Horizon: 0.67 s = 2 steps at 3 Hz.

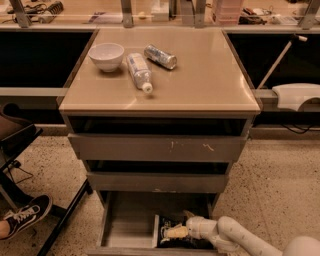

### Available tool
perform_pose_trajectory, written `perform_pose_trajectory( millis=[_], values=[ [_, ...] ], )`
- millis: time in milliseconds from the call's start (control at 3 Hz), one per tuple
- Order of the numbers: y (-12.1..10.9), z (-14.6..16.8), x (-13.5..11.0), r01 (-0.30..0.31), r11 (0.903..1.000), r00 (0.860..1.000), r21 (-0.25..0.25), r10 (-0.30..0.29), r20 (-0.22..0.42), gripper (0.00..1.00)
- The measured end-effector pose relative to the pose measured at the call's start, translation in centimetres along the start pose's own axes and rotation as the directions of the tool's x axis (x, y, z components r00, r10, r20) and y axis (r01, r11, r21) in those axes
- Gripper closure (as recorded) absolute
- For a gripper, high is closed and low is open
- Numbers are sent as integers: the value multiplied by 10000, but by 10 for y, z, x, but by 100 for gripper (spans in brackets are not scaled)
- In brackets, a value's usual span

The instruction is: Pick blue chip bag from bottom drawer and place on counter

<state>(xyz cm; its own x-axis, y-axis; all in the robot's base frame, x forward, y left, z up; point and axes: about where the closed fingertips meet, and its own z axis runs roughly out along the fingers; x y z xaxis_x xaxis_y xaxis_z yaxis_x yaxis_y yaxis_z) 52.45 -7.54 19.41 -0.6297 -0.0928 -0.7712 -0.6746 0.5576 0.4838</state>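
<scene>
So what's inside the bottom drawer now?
The blue chip bag lies at the bottom drawer's right side, with the gripper over it. The gripper and arm cover the bag's right part.

Warm light glares off the counter [205,75]; the gripper [173,232] sits in the shadowed bottom drawer [127,225].

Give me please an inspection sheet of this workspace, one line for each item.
Surface: counter, glossy tan.
Job's things: blue chip bag lies in open bottom drawer, right side.
Clutter: white bowl, plastic bottle and silver can lying, on counter's rear left.
End effector: low in the drawer, at the bag.
Cables: black cable on floor, right.
Surroundings: person's shoe at left; cluttered worktop behind.
</scene>
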Motion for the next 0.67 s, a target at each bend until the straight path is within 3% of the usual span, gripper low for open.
perform_pose_trajectory(
  millis=[333, 667],
  values=[
    [-14, 0, 15, 536, 9975, 9969, 463, -507, -603, 0],
    [-43, 1, 31, 1434, 9803, 9852, 1358, -1283, -1137, 0]
  ],
)
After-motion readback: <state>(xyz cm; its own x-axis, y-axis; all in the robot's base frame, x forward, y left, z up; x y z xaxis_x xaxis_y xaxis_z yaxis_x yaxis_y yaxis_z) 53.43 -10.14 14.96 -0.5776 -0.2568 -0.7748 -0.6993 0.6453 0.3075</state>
